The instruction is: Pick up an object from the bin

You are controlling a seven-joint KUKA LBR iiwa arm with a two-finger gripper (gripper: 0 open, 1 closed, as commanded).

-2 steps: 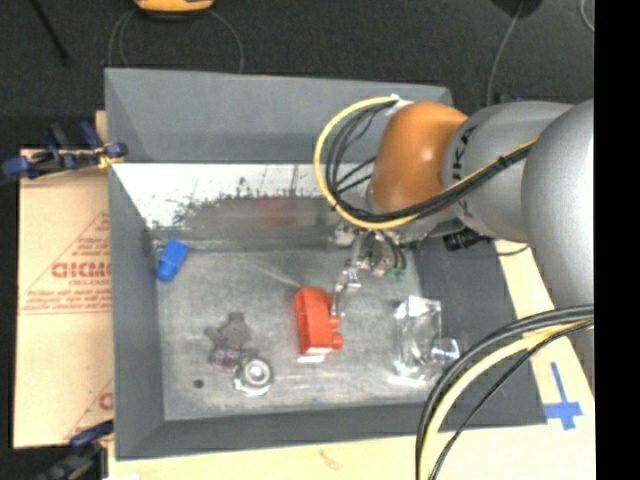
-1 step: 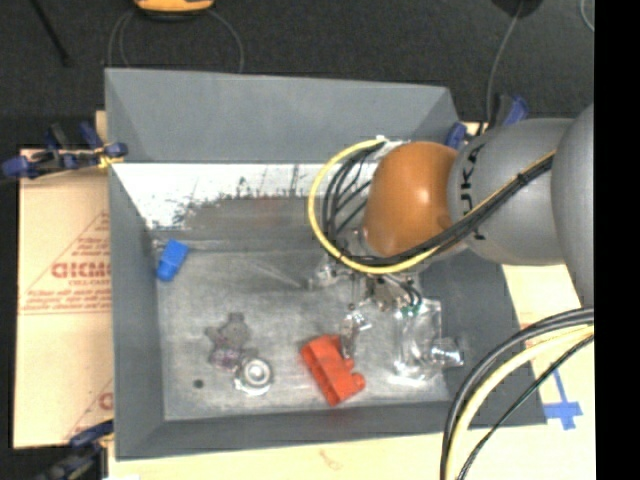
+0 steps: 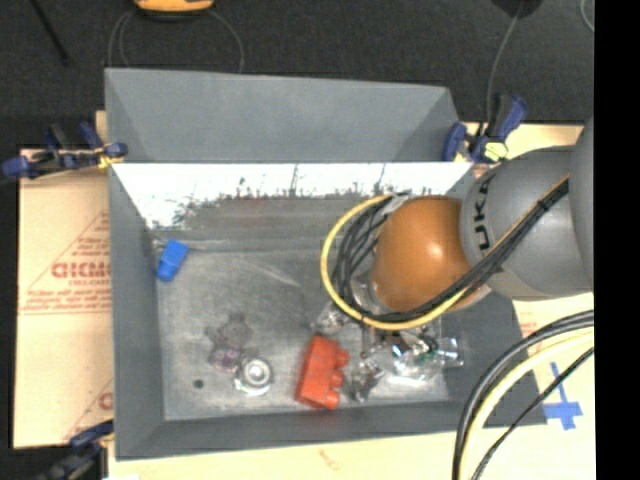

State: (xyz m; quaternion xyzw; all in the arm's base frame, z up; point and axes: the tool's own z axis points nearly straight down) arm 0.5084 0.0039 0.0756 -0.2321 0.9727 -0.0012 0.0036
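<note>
The arm (image 3: 530, 228) reaches into the grey bin (image 3: 135, 368) at lower right, jaws down among clear bits (image 3: 428, 354) just beside a red block (image 3: 322, 373). A blue block (image 3: 171, 260) lies at the left, a silvery round thing (image 3: 254, 375) left of the red block.

The bin (image 3: 135, 308) is grey with pale scuffs. At far left sits a blue block (image 3: 172, 259); near, a red block (image 3: 322, 373) and a silvery ring (image 3: 254, 374). The arm's cover (image 3: 420, 253) is orange, its cables (image 3: 327, 258) yellow and black.
</note>
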